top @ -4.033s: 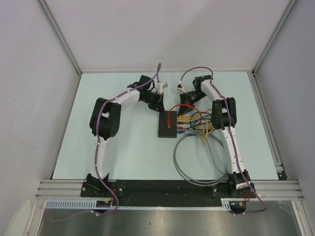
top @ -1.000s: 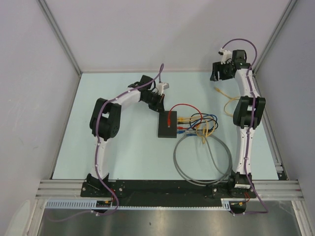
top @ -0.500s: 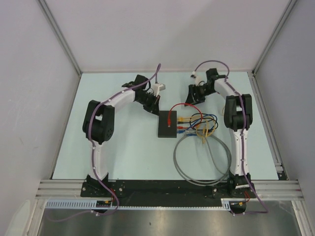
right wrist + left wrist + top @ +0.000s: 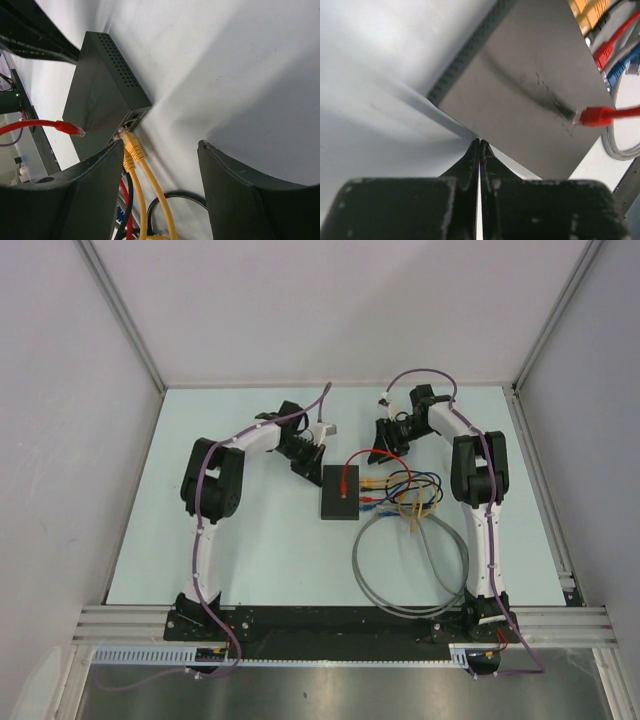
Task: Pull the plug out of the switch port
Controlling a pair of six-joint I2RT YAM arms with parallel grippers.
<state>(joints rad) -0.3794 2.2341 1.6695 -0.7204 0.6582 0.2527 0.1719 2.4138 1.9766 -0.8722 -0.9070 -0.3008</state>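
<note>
The switch (image 4: 340, 495) is a flat black box lying mid-table; it also fills the left wrist view (image 4: 520, 85). My left gripper (image 4: 479, 143) is shut and empty, its tips at the switch's left edge. My right gripper (image 4: 160, 146) is open, hovering just off the socket edge (image 4: 378, 457). Two yellow plugs (image 4: 130, 145) sit in sockets beside its left finger (image 4: 90, 190), touching nothing of it. A loose red plug (image 4: 592, 116) rests on top of the switch (image 4: 100, 95).
Yellow, red, blue and black cables tangle (image 4: 405, 495) to the right of the switch. A grey cable loop (image 4: 410, 570) lies nearer the arm bases. White walls and aluminium rails enclose the table (image 4: 250, 540).
My right arm has swung down from the far right corner to the switch's socket side, its jaws narrowing slightly. The left arm shifted a little, tips still at the switch.
</note>
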